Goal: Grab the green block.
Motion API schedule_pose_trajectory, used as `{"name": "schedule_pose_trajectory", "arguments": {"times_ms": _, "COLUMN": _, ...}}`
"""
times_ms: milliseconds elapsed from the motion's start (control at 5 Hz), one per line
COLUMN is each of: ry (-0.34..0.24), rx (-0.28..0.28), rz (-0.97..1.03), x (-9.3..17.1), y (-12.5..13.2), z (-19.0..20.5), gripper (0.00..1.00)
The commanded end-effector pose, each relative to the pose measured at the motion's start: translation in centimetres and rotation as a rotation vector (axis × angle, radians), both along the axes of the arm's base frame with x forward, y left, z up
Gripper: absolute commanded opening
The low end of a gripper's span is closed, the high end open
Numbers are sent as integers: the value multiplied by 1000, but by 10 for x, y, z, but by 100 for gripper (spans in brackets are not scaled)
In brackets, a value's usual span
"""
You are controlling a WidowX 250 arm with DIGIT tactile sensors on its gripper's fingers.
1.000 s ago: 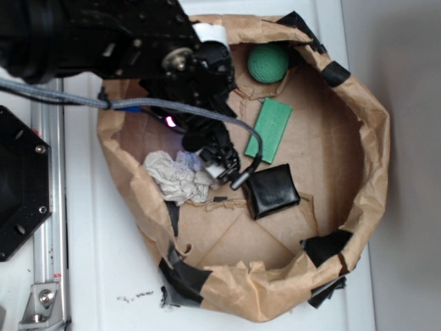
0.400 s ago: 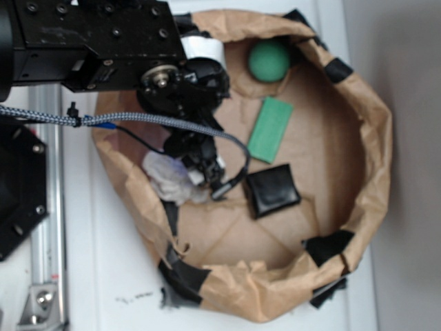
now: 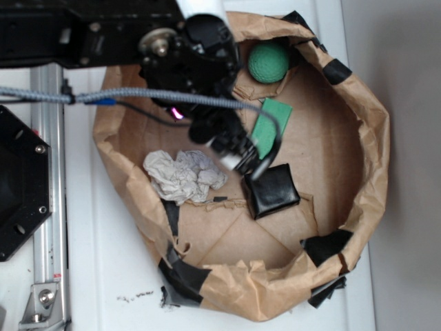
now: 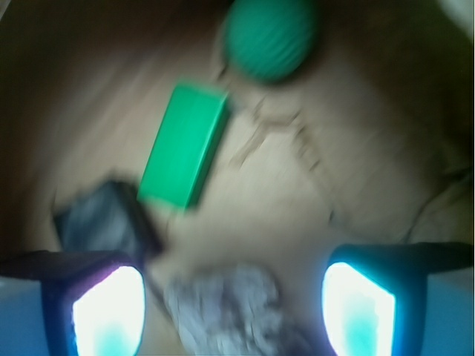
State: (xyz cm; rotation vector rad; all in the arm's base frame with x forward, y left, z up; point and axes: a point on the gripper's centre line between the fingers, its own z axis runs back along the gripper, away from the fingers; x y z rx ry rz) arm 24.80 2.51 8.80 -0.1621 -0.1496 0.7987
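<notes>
The gripper point(image 3: 242, 157) is hanging with fingers spread wide, gripping nothing. The green block point(image 4: 184, 144) is lying flat on the paper bag's point(image 3: 365, 131) floor, between the ball point(image 4: 271, 37) and the black cube point(image 3: 273, 189).

This looks like a robot lab bench. A black robot arm point(image 3: 124, 41) is mounted beside a metal rail point(image 3: 48, 207) on a white table point(image 3: 103, 276), and a taped brown paper ring point(image 3: 372, 138) holds small test objects.
</notes>
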Motion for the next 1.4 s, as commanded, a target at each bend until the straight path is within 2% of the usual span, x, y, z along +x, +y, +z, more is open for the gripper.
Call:
{"name": "schedule_pose_trajectory", "arguments": {"times_ms": 0, "ry": 22, "rx": 42, "rz": 72, "x": 48, "y": 5, "z": -19, "gripper": 100}}
{"name": "schedule_pose_trajectory", "arguments": {"times_ms": 200, "ry": 67, "rx": 66, "rz": 69, "x": 63, "y": 10, "z": -41, "gripper": 100}}
{"name": "schedule_pose_trajectory", "arguments": {"times_ms": 400, "ry": 121, "rx": 54, "rz": 53, "x": 60, "y": 13, "z": -72, "gripper": 100}}
{"name": "schedule_pose_trajectory", "arguments": {"times_ms": 600, "ry": 146, "rx": 33, "rz": 21, "x": 48, "y": 2, "z": -86, "gripper": 0}}
{"name": "schedule_pose_trajectory", "arguments": {"times_ms": 800, "ry": 121, "rx": 36, "rz": -103, "x": 43, "y": -4, "z": -73, "gripper": 0}}
{"name": "schedule_pose_trajectory", "arguments": {"times_ms": 1000, "ry": -32, "rx": 135, "rz": -337, "x": 34, "y": 9, "z": -25, "gripper": 0}}
{"name": "schedule_pose_trajectory", "arguments": {"times_ms": 1200, "ry": -149, "rx": 220, "rz": -576, "x": 30, "y": 12, "z": 24, "gripper": 0}}
